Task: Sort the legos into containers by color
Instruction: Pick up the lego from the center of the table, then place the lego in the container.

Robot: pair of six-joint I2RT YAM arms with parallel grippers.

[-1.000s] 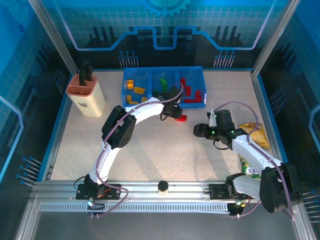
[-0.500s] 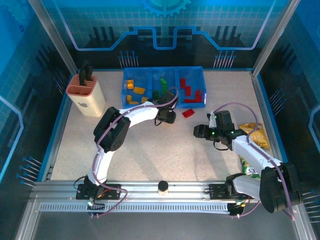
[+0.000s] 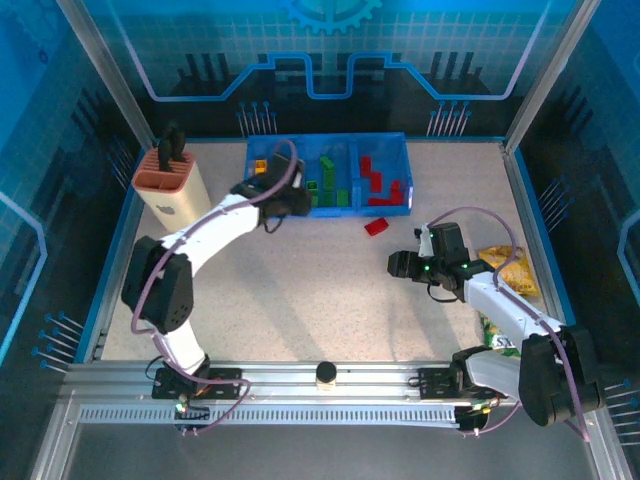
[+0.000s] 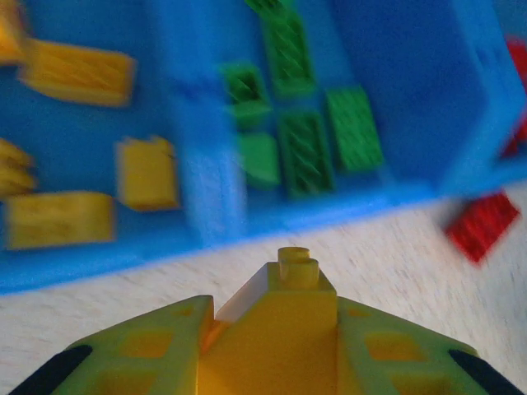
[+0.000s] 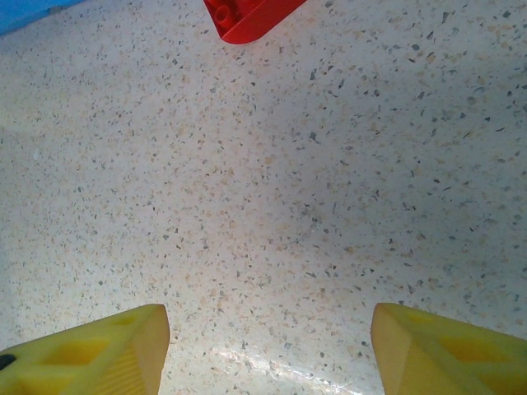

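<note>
Yellow plastic sits closest: my left gripper (image 4: 276,317) is clamped on a yellow brick (image 4: 288,284), studs up, hovering close to the near wall of the blue tray (image 4: 123,255). My right gripper (image 5: 263,346) is spread wide over the bare speckled table (image 5: 288,206), with nothing between its fingers. Beyond it a loose red brick (image 5: 247,15) lies on the table outside the tray. Farther back, yellow bricks (image 4: 74,74) lie in the left bin, green bricks (image 4: 305,148) in the middle and red bricks (image 3: 375,180) in the right.

Observed: table (image 5: 288,206) top matt, finely speckled, stone-like; containers (image 4: 395,90) smooth blue plastic; red lego (image 5: 247,15) near containers glossy moulded plastic.
</note>
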